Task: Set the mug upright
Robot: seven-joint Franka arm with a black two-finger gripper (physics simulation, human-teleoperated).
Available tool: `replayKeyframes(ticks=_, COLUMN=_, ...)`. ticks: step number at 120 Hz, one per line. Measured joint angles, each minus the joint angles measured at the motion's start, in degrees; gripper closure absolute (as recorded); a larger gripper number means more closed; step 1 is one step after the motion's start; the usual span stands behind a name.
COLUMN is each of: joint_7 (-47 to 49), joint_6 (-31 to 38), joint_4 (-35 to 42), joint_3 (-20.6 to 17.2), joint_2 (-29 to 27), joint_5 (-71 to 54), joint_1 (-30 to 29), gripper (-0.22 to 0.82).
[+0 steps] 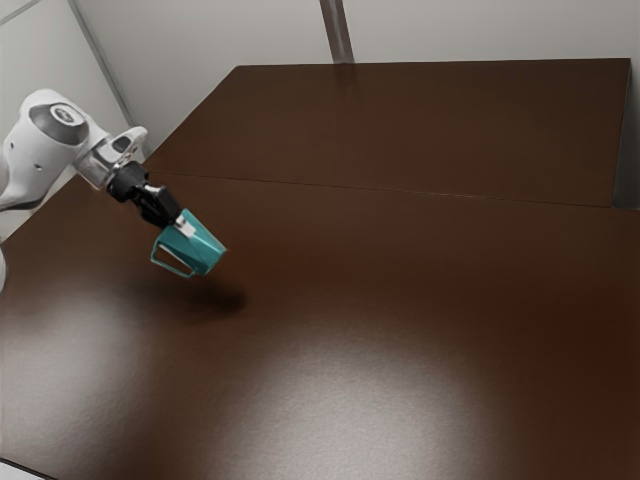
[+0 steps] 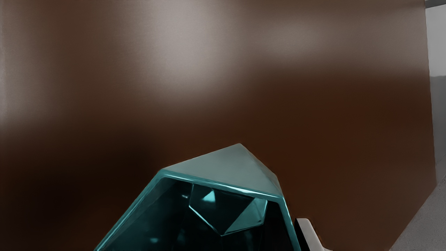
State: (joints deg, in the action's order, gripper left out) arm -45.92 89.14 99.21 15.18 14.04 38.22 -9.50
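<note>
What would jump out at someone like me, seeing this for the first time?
Probably the teal mug, the one vivid colour here, held tilted in the black gripper above the glossy brown table. Next, likely the white arm, reaching in from the exterior view's left.

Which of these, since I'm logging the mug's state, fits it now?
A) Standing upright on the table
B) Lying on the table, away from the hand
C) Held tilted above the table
C: the teal mug slants in the hand, with its shadow separate from it on the table.
</note>
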Motion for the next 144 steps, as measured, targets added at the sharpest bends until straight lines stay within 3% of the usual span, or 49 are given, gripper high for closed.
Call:
replayKeyframes(ticks=8, joint_7=2.2, joint_6=1.5, joint_4=0.0, joint_3=-1.0, joint_2=-2.6, joint_5=-6.2, joint_1=2.1, gripper=0.78)
replayKeyframes(ticks=31, joint_7=9.2, joint_6=8.0, joint_4=2.3, joint_3=-9.5, joint_2=-8.0, joint_5=-22.8, joint_1=3.6, gripper=0.78)
replayKeyframes(ticks=49, joint_7=13.9, joint_6=15.7, joint_4=7.7, joint_3=-12.0, joint_2=-9.4, joint_5=-30.2, joint_1=4.3, gripper=0.78)
replayKeyframes(ticks=93, joint_7=23.3, joint_6=31.4, joint_4=15.4, joint_3=-14.0, joint_2=-8.1, joint_5=-37.8, joint_1=6.1, gripper=0.78)
replayKeyframes(ticks=144, joint_7=29.7, joint_6=38.1, joint_4=17.9, joint_3=-13.9, joint_2=-3.2, joint_5=-38.8, joint_1=6.2, gripper=0.78)
